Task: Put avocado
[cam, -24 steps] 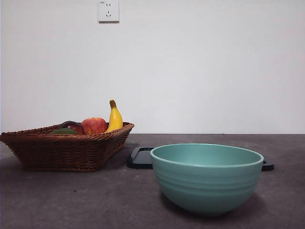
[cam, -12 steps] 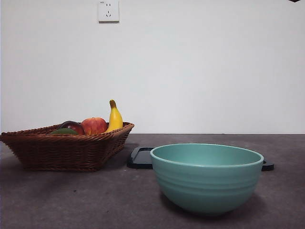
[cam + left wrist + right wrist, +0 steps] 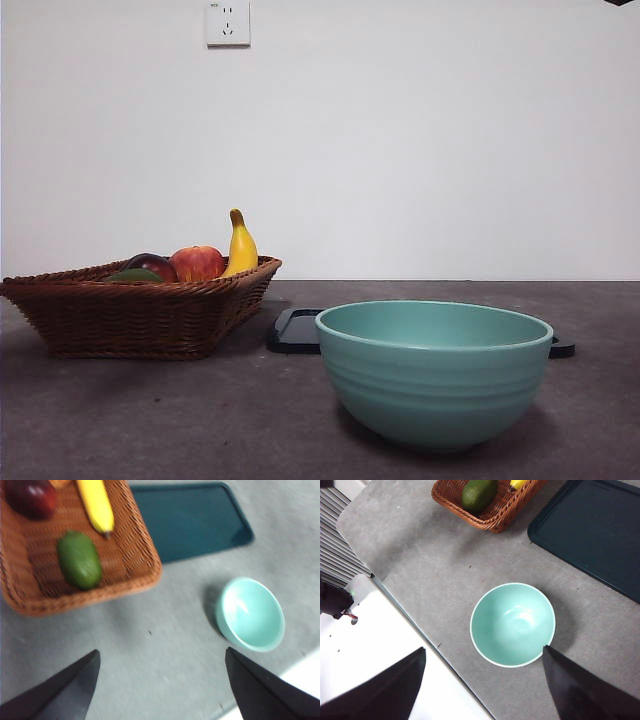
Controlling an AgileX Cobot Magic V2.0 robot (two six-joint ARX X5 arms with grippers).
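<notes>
The left claw (image 3: 160,680) hangs high above the bench (image 3: 165,645) with its two black jaws wide apart and nothing between them, and the right claw (image 3: 482,685) hangs high as well, also with the jaws apart and empty. The avocado (image 3: 79,560) lies on its side in the brown wicker basket (image 3: 145,572), near the front wall of it, and no claw touches it. In the same basket a yellow banana (image 3: 96,505) lies near the avocado, a dark red-purple fruit (image 3: 30,497) is further in the corner, and the front view shows also a red apple (image 3: 198,263). To the right of the basket a dark flat tray (image 3: 190,520) lies on the bench. A light green bowl (image 3: 513,625) stands empty on the grey bench, well apart from the basket. On the white wall is a socket (image 3: 227,22)
</notes>
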